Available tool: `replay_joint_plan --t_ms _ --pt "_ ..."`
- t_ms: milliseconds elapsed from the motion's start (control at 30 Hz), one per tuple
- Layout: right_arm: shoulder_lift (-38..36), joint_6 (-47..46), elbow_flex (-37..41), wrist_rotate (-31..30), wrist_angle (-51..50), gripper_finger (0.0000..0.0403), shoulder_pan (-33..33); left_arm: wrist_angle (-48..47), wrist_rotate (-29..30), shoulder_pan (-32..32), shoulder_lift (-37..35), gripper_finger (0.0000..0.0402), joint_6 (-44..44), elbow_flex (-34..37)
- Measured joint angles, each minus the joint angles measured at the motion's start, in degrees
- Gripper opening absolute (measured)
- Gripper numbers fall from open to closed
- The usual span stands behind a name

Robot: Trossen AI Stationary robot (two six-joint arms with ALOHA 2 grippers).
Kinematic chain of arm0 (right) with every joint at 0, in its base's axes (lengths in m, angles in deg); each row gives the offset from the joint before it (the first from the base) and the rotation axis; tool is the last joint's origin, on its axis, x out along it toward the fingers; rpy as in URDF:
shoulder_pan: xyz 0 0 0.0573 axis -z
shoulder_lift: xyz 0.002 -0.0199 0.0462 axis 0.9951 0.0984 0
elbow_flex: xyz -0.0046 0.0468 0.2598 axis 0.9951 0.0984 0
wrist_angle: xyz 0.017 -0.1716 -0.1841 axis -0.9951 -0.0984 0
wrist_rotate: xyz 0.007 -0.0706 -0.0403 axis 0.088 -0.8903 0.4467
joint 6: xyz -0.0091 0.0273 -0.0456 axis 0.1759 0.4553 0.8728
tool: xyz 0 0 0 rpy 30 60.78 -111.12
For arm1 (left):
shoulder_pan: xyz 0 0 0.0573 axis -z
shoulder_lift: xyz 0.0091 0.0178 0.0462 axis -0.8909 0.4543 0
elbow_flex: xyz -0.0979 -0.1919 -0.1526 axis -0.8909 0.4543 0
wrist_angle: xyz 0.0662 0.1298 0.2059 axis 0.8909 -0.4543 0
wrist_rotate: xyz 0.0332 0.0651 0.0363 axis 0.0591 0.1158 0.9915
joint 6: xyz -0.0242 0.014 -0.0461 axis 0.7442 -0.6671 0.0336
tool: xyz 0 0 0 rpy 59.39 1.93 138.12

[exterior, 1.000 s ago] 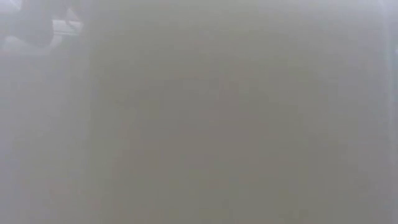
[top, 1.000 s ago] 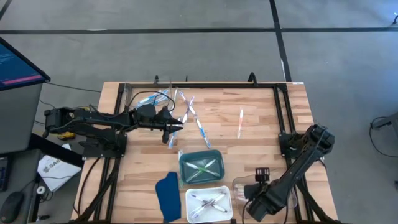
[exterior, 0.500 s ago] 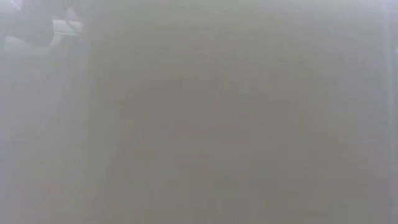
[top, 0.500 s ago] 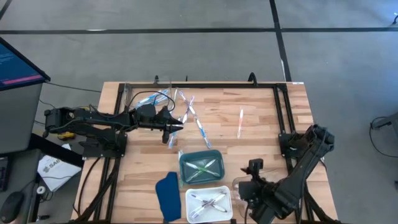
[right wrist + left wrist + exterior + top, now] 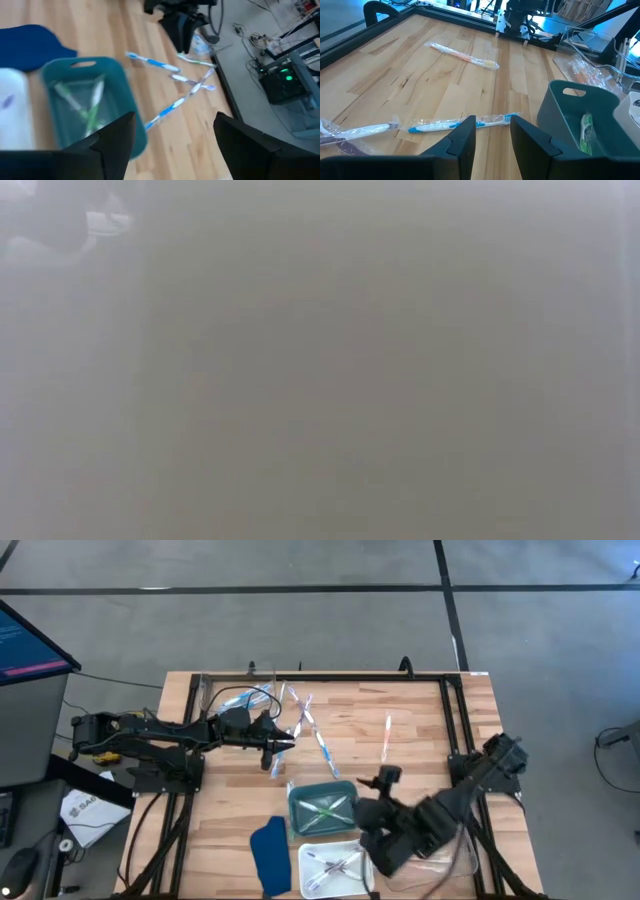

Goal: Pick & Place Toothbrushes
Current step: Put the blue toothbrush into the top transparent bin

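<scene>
Wrapped toothbrushes lie loose on the wooden table: a blue one [image 5: 445,124] just beyond my left gripper [image 5: 492,135], a pink-orange one [image 5: 462,54] farther off, and a few crossed [image 5: 308,730] at the far middle. Green ones [image 5: 325,808] lie in the teal tray [image 5: 296,802], purple-grey ones [image 5: 335,862] in the white tray [image 5: 360,850]. My left gripper [image 5: 282,745] hovers open over the table's middle left. My right gripper [image 5: 172,135] stands wide open in the air right of the teal tray [image 5: 131,107], with nothing between its fingers. The low view shows only grey haze.
A dark blue cloth [image 5: 268,852] lies left of the white tray. A clear container [image 5: 592,55] with orange brushes stands right of the white tray, on the right arm's side. Black frame rails [image 5: 330,678] run along the table's far, left and right edges.
My right gripper has risen from the table's near right corner and swung toward the table's left and far side, up to the teal tray, turning about as it went. Its fingers have stayed wide apart.
</scene>
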Motion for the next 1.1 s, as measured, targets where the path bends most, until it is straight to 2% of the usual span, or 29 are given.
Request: replay_joint_plan --t_ms 133,400,500,667,800,900,1000,1100 --pt "0.00 3.16 0.00 0.18 2.06 0.0260 5.45 0.00 0.00 0.02 0.00 0.0115 -0.13 0.00" --pt "0.02 3.49 0.00 -1.04 1.87 0.0260 13.95 -0.07 0.00 0.02 0.00 0.0115 -0.17 0.00" --pt "0.02 3.59 0.87 -4.18 2.10 0.0260 15.83 -0.07 0.00 0.00 0.00 0.0115 -0.54 0.00" --pt "0.11 5.85 5.54 -14.86 4.04 0.0260 17.70 -0.15 0.00 0.00 0.00 0.0115 -0.61 0.00" --pt "0.11 8.50 7.27 -20.02 4.22 0.0260 19.58 -0.13 0.05 0.02 0.00 0.0115 -1.77 0.00" --pt "0.11 9.16 7.23 -24.54 2.54 0.0260 20.73 -0.04 2.15 0.00 0.00 0.0115 -2.36 0.00" --pt "0.11 13.49 7.23 -24.93 -0.11 0.0260 21.29 -0.01 3.07 -0.15 0.00 0.0115 -2.33 0.00" --pt "0.11 10.56 7.23 -24.92 1.69 0.0260 21.20 0.00 3.50 -0.15 0.00 0.0115 -2.25 0.00"
